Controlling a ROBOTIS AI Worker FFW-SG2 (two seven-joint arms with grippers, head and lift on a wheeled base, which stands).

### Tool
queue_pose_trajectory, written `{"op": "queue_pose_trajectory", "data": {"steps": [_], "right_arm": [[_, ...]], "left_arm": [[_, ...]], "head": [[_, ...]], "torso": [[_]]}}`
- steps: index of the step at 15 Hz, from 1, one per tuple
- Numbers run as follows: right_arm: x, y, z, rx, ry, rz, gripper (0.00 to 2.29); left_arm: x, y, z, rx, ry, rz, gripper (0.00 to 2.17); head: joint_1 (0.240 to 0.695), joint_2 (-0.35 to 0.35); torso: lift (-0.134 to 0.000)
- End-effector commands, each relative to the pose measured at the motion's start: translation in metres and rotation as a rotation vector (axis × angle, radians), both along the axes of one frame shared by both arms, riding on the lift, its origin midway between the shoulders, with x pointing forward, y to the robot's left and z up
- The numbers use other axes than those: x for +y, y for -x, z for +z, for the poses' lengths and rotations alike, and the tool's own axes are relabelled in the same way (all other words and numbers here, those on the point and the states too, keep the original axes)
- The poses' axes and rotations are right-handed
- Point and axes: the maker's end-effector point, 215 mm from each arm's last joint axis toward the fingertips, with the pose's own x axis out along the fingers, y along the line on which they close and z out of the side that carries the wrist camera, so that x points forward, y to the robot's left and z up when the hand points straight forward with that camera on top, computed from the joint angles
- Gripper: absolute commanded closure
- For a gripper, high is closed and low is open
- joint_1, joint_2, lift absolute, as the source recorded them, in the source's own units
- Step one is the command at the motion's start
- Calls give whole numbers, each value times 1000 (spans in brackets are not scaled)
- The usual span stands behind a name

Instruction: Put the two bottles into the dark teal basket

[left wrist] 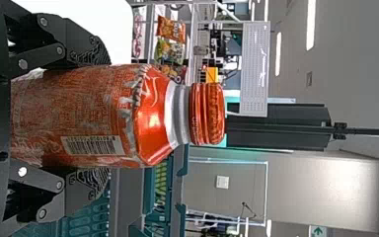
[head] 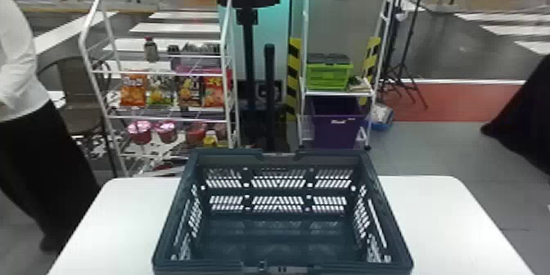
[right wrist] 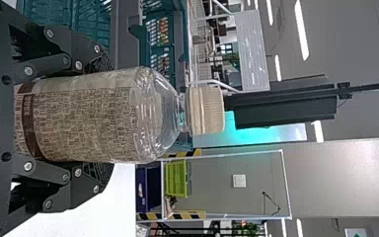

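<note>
A white table (head: 446,217) stands near. Beyond it, on the left, a white rack (head: 82,41) holds a row of snack bags (head: 134,91), with pink-topped cups (head: 140,131) on the shelf below. Farther right, a second white rack (head: 335,94) carries a lime-green crate (head: 327,77) above a purple bin (head: 339,131). Yellow-and-black stripes (head: 293,77) run upright beside it.

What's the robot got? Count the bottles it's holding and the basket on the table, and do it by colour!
Red bottle: 1
Clear bottle with a cream cap: 1
Dark teal basket: 1
Total: 3
</note>
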Motion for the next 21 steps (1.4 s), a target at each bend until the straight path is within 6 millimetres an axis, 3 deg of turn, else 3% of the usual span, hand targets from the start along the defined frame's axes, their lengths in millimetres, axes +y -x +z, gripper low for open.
{"op": "queue_pose_trajectory", "data": {"steps": [1,8,11,15,17,21], "right_arm": [[0,-1,0,-1,-2,-4,1588],[4,1,4,-5,4,-4,1588],[6,-8,20,-26,3,-8,1588],[6,-42,46,-7,-1,-23,1588],[9,-64,38,73,6,-18,1592],[24,-104,54,146,17,-6,1588]], "left_arm": [[0,1,-2,4,1,3,2098],[-1,2,-1,2,-1,-12,2098],[-1,1,-4,7,-4,-20,2098],[-2,2,-8,11,-4,-25,2098],[-1,1,-8,2,-4,-26,2098],[5,-4,-12,-2,5,-23,2098]], "head": [[499,0],[499,0],[499,0],[499,0],[499,0],[499,0]], "torso": [[0],[0],[0],[0],[0],[0]]}}
